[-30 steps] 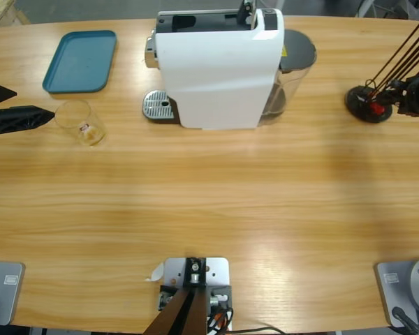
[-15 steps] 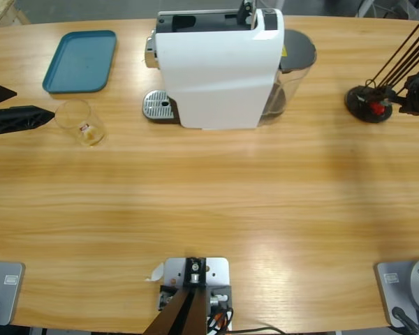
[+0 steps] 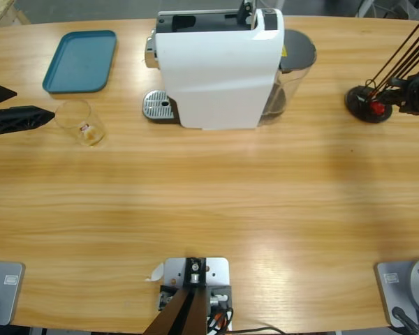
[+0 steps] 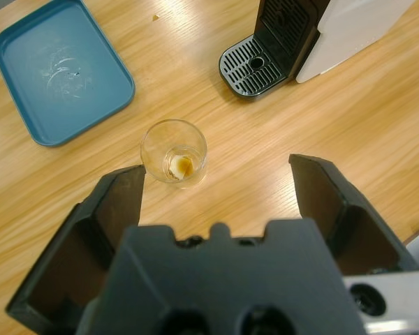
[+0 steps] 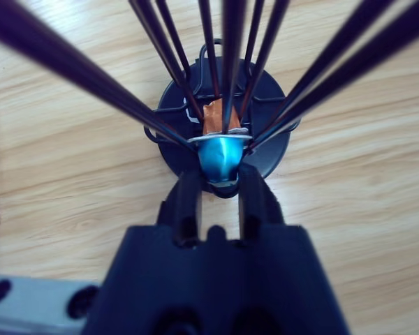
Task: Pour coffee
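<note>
My left gripper (image 3: 33, 102) (image 4: 216, 178) is open at the table's left edge. A clear glass tumbler (image 3: 80, 122) (image 4: 173, 152) stands upright just ahead of it, outside the jaws, with a small amber-brown spot at its bottom. The coffee itself is out of view. At the right edge, my right gripper (image 3: 413, 96) (image 5: 219, 179) is shut on a blue capsule (image 5: 220, 155). This capsule sits at the foot of a black wire capsule stand (image 3: 369, 103) (image 5: 272, 150). An orange capsule (image 5: 215, 115) is stacked just above the blue one.
A big white coffee machine (image 3: 216, 70) with a grey water tank (image 3: 298, 66) stands at the back middle. Its metal drip grate (image 3: 158, 106) (image 4: 255, 64) faces left. A teal tray (image 3: 80, 61) (image 4: 59, 70) lies at the back left. The stand's dark rods (image 5: 160, 49) fan around the right gripper.
The right gripper closed on the blue capsule. The left gripper's near jaw stayed still. The tumbler has not moved.
</note>
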